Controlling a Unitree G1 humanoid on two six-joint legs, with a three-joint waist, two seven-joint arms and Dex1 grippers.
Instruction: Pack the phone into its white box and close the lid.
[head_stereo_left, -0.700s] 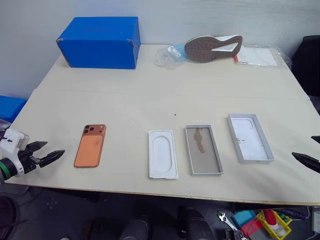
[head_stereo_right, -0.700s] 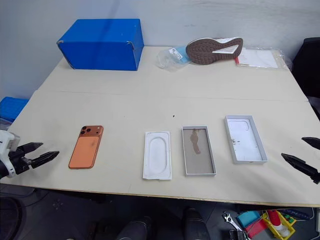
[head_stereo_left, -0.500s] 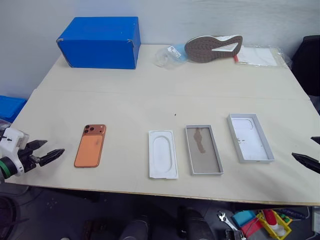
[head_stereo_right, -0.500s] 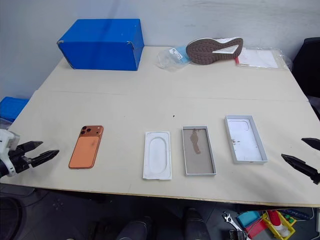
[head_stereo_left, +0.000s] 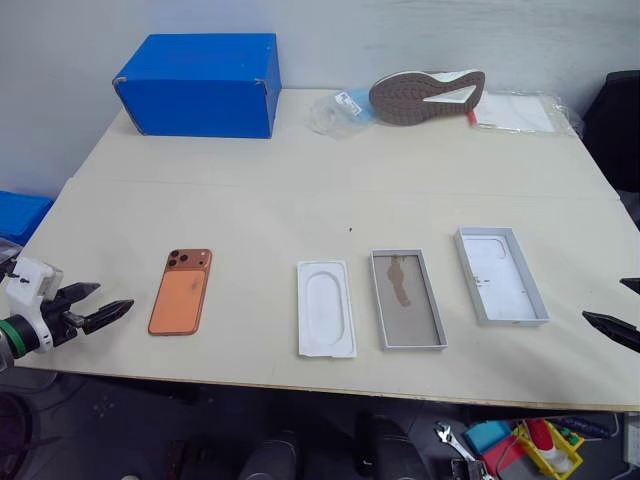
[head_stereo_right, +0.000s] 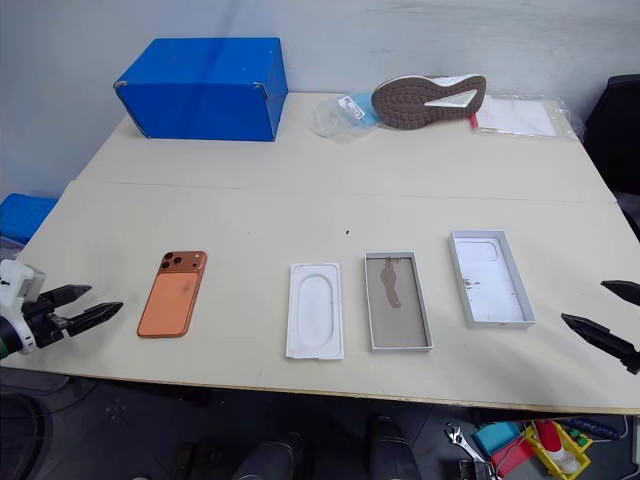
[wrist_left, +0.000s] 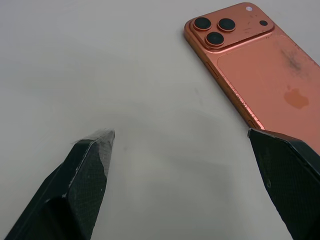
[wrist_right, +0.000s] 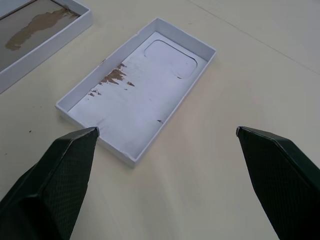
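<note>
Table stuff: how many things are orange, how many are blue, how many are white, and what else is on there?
Orange: 1, the phone
Blue: 1, the blue box
White trays in the front row: 3, the moulded insert, the white box, the lid
Shoe: 1, sole up
Clear plastic bags at the back: 2, and
Total: 8

I see a satin metallic phone (wrist_left: 260, 75), matt card trays (wrist_right: 137, 90), and a smooth matt table (head_stereo_left: 300, 200).

Makeshift lab bench: plain table (head_stereo_left: 300, 200), blue storage box (head_stereo_left: 200, 85), floor-level tool bins (head_stereo_left: 540, 445).
</note>
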